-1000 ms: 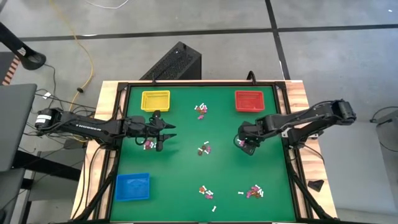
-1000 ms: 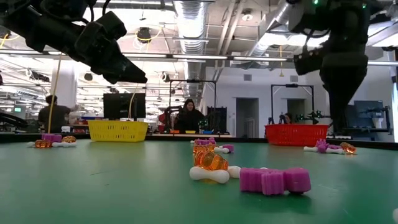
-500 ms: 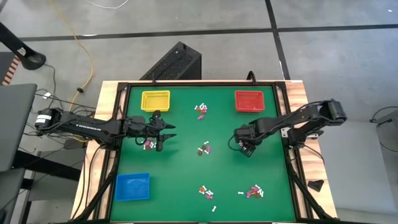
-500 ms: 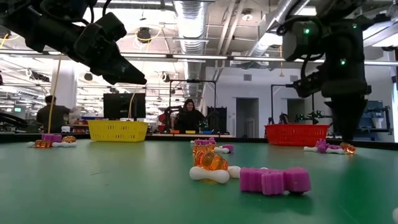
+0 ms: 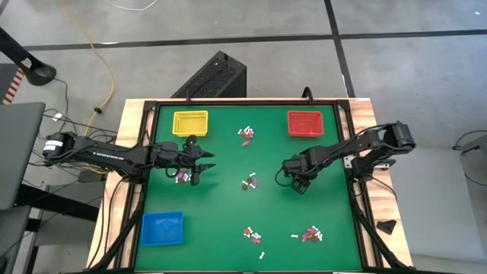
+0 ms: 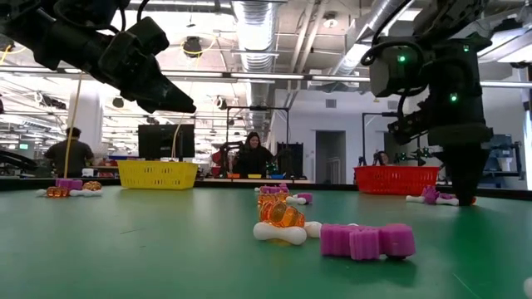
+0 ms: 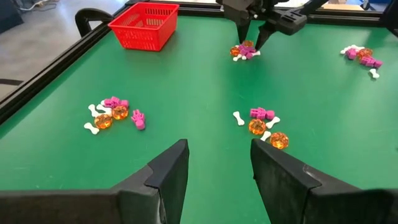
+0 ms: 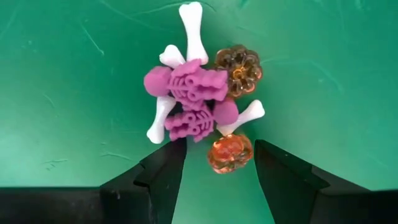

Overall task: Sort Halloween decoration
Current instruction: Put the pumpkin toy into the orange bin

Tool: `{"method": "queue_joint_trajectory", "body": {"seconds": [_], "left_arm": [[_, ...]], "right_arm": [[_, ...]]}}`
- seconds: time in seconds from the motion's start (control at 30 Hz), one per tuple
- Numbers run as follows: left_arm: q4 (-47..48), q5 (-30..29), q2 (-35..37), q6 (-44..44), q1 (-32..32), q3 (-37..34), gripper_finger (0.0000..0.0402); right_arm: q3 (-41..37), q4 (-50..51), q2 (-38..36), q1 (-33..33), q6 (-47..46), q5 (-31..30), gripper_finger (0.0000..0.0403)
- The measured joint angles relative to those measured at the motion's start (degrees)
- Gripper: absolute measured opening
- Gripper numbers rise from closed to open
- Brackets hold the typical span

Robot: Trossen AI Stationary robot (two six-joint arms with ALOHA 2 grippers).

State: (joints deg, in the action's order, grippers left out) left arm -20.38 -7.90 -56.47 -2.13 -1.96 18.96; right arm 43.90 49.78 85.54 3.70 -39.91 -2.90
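We are seeing even, bright overhead lighting; ceiling strip lights (image 6: 258, 21) are glaring in the low view, leaving the arms dark against them. Shadows on the green table (image 5: 228, 198) are staying soft. Nearest trinkets (image 6: 366, 241) are looking slightly blurred

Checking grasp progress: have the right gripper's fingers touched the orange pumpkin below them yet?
Apart. In the right wrist view the open right gripper straddles the orange pumpkin, with green mat visible between it and each of the fingers.
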Motion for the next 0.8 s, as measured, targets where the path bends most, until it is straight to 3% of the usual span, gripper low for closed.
{"method": "queue_joint_trajectory", "body": {"seconds": [0.17, 0.47, 0.8], "left_arm": [[0.1, 0.0, 0.0, 0.0, 0.0, 0.0, 0.0164], [0.2, 0.0, 0.0, 0.0, 0.0, 0.0, 0.0164], [0.2, 0.0, 0.0, 0.0, 0.0, 0.0, 0.0164]], "right_arm": [[0.0, 0.1, -0.3, 0.0, -0.2, 0.1, 0.0214], [0.0, 1.1, -0.5, 0.0, -0.1, 1.8, 0.0118], [3.1, 7.0, -3.1, -0.1, 2.7, 2.5, 0.0145]]}}
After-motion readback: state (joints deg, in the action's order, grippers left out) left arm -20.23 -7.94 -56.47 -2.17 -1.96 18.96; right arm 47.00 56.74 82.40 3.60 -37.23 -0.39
